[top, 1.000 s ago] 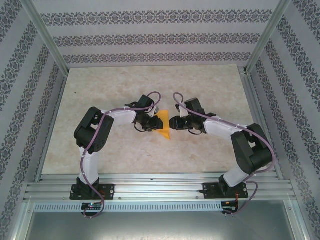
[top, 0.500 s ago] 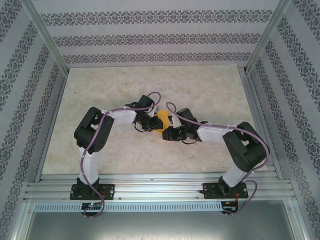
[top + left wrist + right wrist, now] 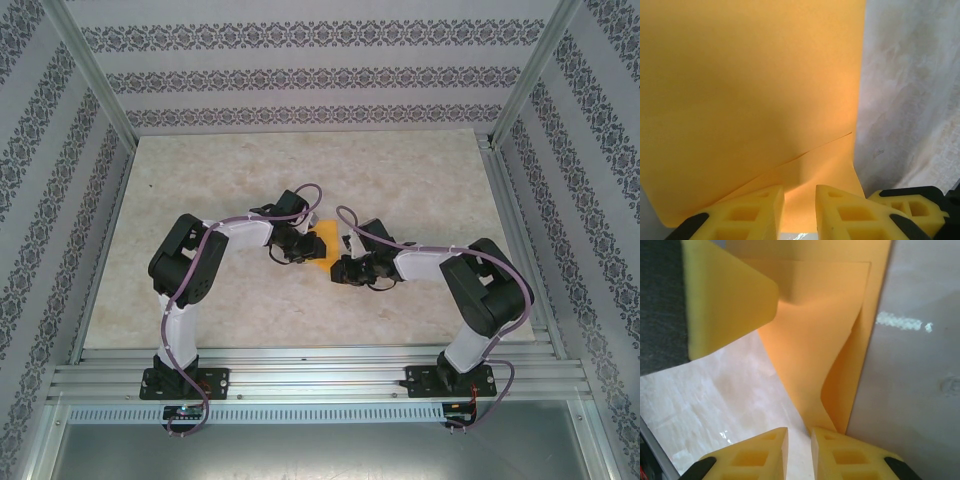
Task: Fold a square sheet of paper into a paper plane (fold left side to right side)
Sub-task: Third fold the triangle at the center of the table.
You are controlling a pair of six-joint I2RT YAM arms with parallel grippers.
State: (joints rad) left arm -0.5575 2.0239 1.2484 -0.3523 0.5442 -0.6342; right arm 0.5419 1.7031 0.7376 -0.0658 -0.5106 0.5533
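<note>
Now the marble-patterned table (image 3: 420, 170) takes most of the top view. On it the left arm (image 3: 190, 260) and the right arm (image 3: 490, 290) bend inward over its middle. Between their wrists lies the square sheet of paper (image 3: 322, 243), orange-yellow and partly covered by them. From the left wrist the sheet looks flat, with one slanted crease near the fingers. From the right wrist, one flap curls up off the table and its point comes down to the fingers. The left gripper (image 3: 800, 189) has its jaws almost closed, with a narrow slit between them. The right gripper (image 3: 800, 431) is the same. Whether either one really pinches the paper cannot be told.
</note>
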